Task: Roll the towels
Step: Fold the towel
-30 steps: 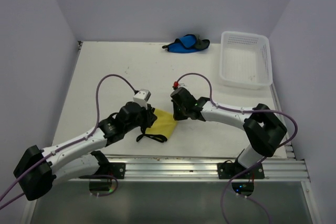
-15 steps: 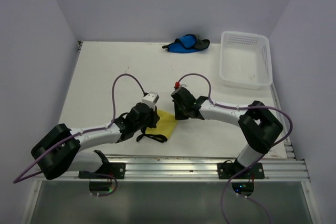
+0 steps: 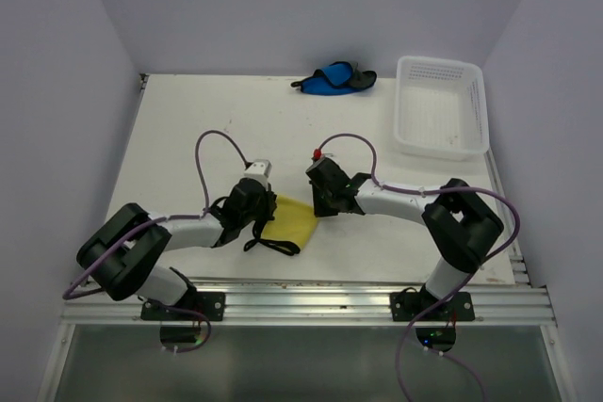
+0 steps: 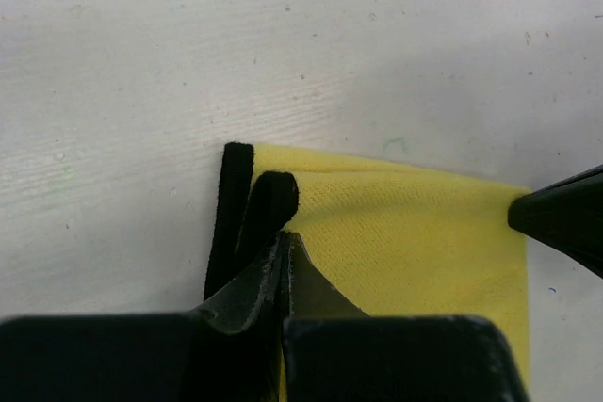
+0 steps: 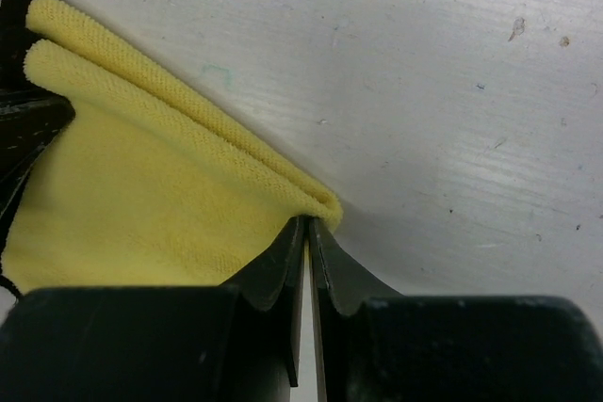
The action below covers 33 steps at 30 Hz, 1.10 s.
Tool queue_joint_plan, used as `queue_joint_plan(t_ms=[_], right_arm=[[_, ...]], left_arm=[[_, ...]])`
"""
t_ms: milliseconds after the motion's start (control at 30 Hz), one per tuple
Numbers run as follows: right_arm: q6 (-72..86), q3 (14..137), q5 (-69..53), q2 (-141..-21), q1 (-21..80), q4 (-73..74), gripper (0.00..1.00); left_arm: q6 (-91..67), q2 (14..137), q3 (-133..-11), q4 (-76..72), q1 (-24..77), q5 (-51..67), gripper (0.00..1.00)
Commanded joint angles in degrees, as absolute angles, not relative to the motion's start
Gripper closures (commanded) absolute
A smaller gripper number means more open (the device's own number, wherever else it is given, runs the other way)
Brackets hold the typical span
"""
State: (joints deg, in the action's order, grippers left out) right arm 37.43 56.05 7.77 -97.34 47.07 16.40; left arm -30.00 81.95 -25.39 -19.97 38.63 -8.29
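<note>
Yellow towel (image 3: 292, 221) lies folded flat on the table (image 3: 188, 138), close to the near edge, a bit left of centre. It sits between the two grippers.

Left gripper (image 3: 265, 221) is at the towel's left side. In the left wrist view, left gripper (image 4: 285, 247) has its jaws clenched tight, tips meeting on the towel's left edge where the dark edging (image 4: 229, 214) buckles up into a small fold. Yellow towel (image 4: 405, 233) spreads to the right of the tips, flat on the table.

Right gripper (image 3: 318, 206) is at the towel's right far corner. In the right wrist view, right gripper (image 5: 308, 228) has its jaws pinched nearly together on the folded corner. Two yellow layers are visible at that edge, and the yellow towel (image 5: 141, 185) runs off to the left of the tips. Bare table is to the right of them.

So both grippers are grasping the same towel, at opposite sides, low on the surface. A dark strap from the towel (image 3: 273, 247) trails toward the near edge.

Blue towel (image 3: 332, 78) is bunched up at the far edge, about centre, well apart from both grippers. White basket (image 3: 441, 151) stands at the far right corner, just beside the blue towel's right end but not touching it.
</note>
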Motion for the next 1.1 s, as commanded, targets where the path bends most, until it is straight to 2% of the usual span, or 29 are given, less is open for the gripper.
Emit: queue_joint_plan(t_ms=[0, 300, 400, 700, 1067], right_arm=[[36.4, 58.1, 7.4, -96.3, 46.7, 15.9, 0.91], [32.5, 58.6, 5.7, -88.2, 48.0, 16.9, 0.88], [32.3, 59.1, 4.9, -87.5, 51.2, 18.3, 0.88], [38.0, 54.6, 5.4, -87.7, 60.4, 16.2, 0.89], [41.8, 51.2, 5.5, -93.7, 64.2, 13.6, 0.89]], left_arm=[[-32.3, 84.2, -25.5, -24.5, 38.1, -7.4, 1.00], [-34.3, 84.5, -23.8, -26.1, 38.1, -5.5, 1.00], [-34.6, 83.8, -23.5, -26.1, 38.1, -5.4, 1.00], [-34.6, 83.0, -23.1, -25.5, 38.0, -5.8, 1.00], [-34.4, 81.8, -22.6, -24.5, 38.0, -6.6, 1.00]])
